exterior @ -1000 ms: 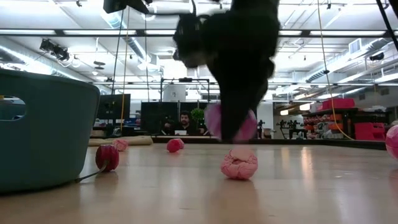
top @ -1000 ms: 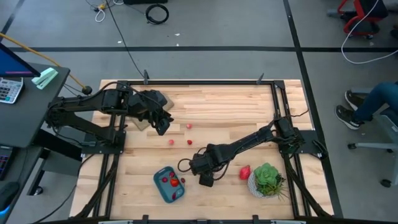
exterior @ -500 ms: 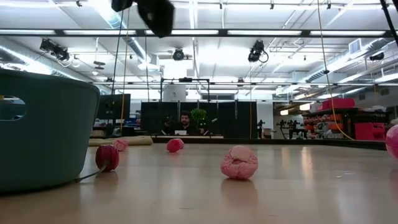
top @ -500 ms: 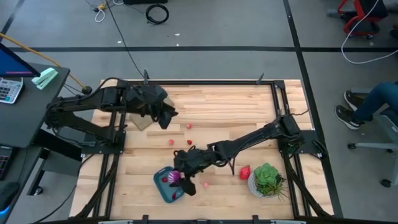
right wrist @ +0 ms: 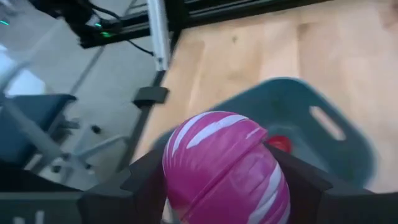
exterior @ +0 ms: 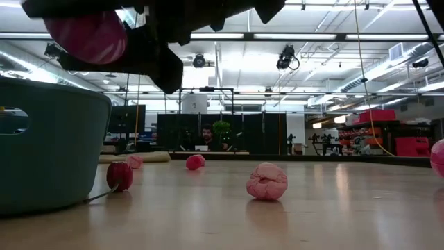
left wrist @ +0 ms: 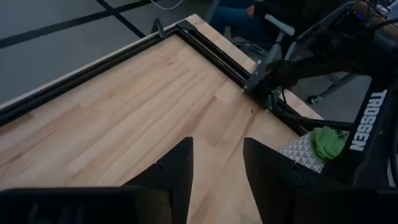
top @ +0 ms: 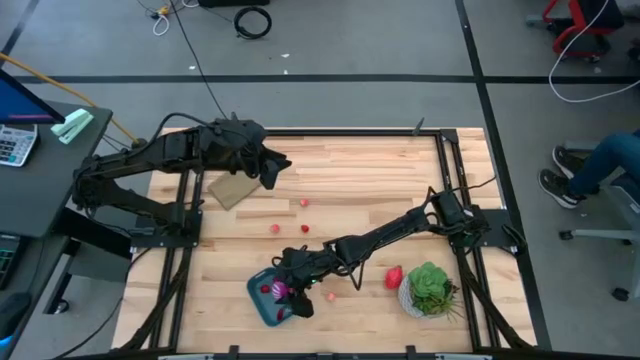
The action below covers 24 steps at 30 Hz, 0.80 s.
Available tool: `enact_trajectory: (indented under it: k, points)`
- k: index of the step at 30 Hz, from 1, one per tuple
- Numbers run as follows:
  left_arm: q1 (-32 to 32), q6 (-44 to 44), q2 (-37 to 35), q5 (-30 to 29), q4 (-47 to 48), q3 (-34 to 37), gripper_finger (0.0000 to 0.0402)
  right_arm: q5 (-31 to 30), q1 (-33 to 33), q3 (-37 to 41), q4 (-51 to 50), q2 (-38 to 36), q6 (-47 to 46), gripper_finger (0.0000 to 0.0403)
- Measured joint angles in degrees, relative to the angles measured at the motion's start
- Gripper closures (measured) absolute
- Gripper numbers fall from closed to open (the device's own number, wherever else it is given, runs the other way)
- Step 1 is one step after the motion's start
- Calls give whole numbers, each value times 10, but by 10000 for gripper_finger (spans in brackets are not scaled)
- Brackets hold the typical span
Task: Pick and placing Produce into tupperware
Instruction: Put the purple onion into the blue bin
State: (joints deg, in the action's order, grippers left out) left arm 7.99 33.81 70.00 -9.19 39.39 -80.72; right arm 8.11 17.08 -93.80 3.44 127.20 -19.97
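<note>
The teal tupperware point(top: 262, 303) sits near the table's front edge with red produce point(top: 267, 289) inside. My right gripper point(top: 284, 291) hovers over it, shut on a magenta-purple, white-striped piece of produce point(right wrist: 224, 163). Small red pieces point(top: 303, 202) point(top: 274, 228) point(top: 304, 228) and a pale pink one point(exterior: 267, 182) lie loose on the wood. My left gripper point(top: 272, 170) hangs open above the far left part of the table, with nothing between its fingers point(left wrist: 177, 168). My right gripper pinches the magenta piece between its two fingers point(right wrist: 146, 180), one on each opposite side of the round body point(right wrist: 180, 155). The fingers slant down from the table's right. The piece is lifted clear, above the tupperware's point(right wrist: 311, 106) open top.
A flat tan piece point(top: 230, 190) lies under my left arm. A larger red piece point(top: 394, 276) and a green plant in a white pot point(top: 430, 288) stand at the front right. A black frame point(top: 330, 131) runs around the table; its far right part is bare wood.
My right gripper has carried the magenta piece up from beside the pale pink one and toward the table's left, over the tupperware, tipping from pointing down to a shallow slant. My left gripper has swung toward the far edge and risen a little.
</note>
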Motion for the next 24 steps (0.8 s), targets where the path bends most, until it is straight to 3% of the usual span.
enact_trajectory:
  k: [7,24]
  points:
    - [-10,0,1,0,1,0,260,-34,16,0,3,3,-18,167]
    - [-15,4,11,0,8,0,261,-51,45,0,11,46,4,167]
